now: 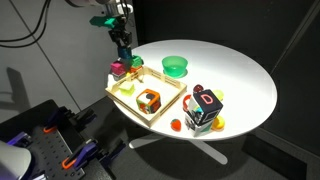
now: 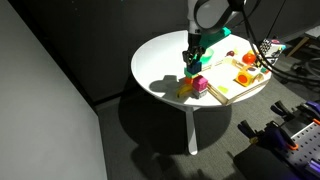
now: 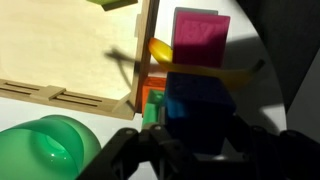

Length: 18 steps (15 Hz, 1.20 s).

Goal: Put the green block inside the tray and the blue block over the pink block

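My gripper (image 3: 195, 150) is shut on the blue block (image 3: 195, 105) and holds it above the table, close to the pink block (image 3: 200, 40). The pink block stands on the table just outside the pale wooden tray (image 3: 70, 60). In both exterior views the gripper (image 1: 122, 55) (image 2: 193, 60) hangs near the pink block (image 1: 119, 70) (image 2: 201, 85) at the tray's (image 1: 165, 108) (image 2: 232, 92) corner. A small yellow-green block (image 1: 127, 88) lies inside the tray; its edge shows at the top of the wrist view (image 3: 112, 4).
A round green bowl (image 1: 175, 66) (image 3: 40, 150) stands beside the tray. An orange-and-black object (image 1: 148, 100) lies in the tray. A multicoloured lettered cube (image 1: 205, 108) stands near the table edge. Yellow (image 3: 205, 72), orange (image 3: 155, 95) and green (image 3: 150, 113) pieces lie by the pink block.
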Tool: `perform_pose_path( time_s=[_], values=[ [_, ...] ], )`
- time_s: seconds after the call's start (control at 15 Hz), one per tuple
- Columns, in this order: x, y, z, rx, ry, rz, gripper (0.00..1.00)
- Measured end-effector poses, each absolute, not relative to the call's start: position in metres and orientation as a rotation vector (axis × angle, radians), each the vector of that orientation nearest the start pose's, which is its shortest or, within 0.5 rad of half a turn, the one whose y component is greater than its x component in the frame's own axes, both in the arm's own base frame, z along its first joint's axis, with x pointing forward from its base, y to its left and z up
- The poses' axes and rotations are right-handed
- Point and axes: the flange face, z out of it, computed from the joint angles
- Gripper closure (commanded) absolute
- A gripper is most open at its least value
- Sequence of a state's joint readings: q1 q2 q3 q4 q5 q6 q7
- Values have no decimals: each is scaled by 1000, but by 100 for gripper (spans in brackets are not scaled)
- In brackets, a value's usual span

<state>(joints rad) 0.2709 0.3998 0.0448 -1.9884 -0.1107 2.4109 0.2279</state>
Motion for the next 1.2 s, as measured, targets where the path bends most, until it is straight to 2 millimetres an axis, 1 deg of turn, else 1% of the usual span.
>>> perform_pose_path(
  time_s=[0.33,0.87,1.2],
  values=[
    [561,191,248,-3183,-291,10,69],
    [546,193,256,-3199,-359,2,69],
    [544,196,259,-3203,-412,-49,69]
  ],
)
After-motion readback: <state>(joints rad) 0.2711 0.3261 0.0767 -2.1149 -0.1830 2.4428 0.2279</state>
